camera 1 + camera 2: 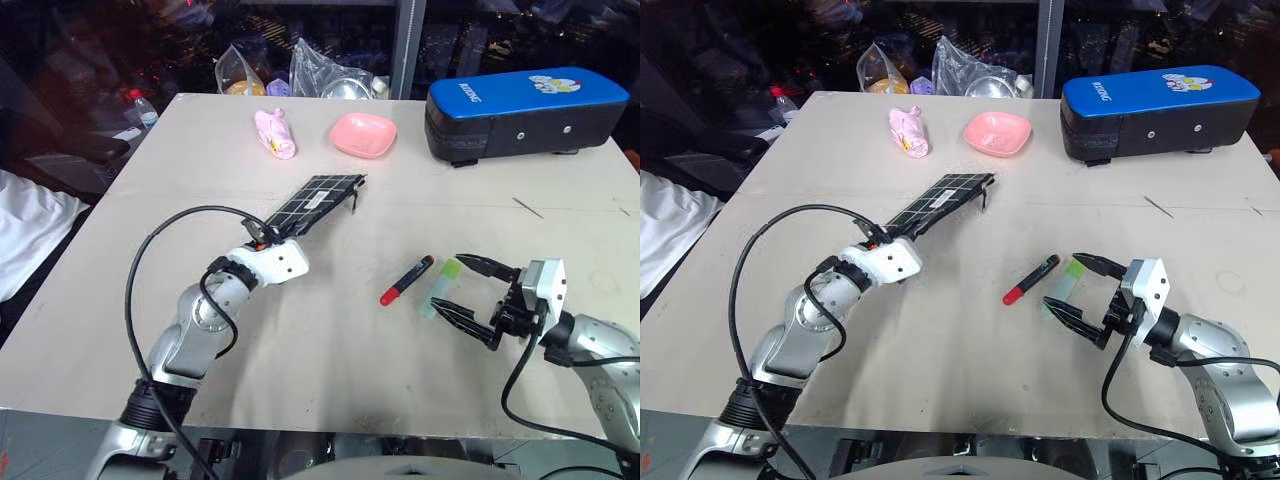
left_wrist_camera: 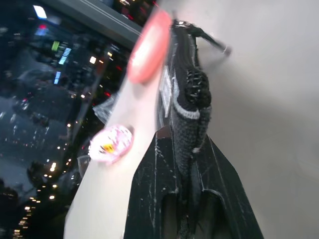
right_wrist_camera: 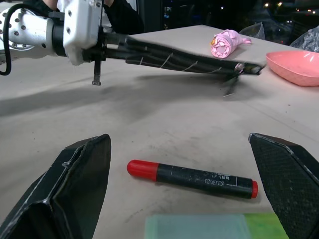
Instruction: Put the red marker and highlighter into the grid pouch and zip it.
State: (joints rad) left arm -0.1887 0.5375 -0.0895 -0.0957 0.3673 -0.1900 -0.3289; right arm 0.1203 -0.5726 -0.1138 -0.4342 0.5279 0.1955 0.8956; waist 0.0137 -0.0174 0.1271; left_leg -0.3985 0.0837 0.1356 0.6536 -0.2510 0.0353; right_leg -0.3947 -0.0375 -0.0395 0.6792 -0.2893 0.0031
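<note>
Slim black red-capped marker lay diagonal, just left of wide-open right gripper (nearer arm); left gripper clamped flat black grid-lined fabric pouch.

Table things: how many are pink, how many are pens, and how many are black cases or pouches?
Pink things: 2, the pink bowl and the pink bundle
Pens: 2, the red marker and the highlighter
Black cases or pouches: 2, the grid pouch and the big blue-topped case
Total: 6
</note>
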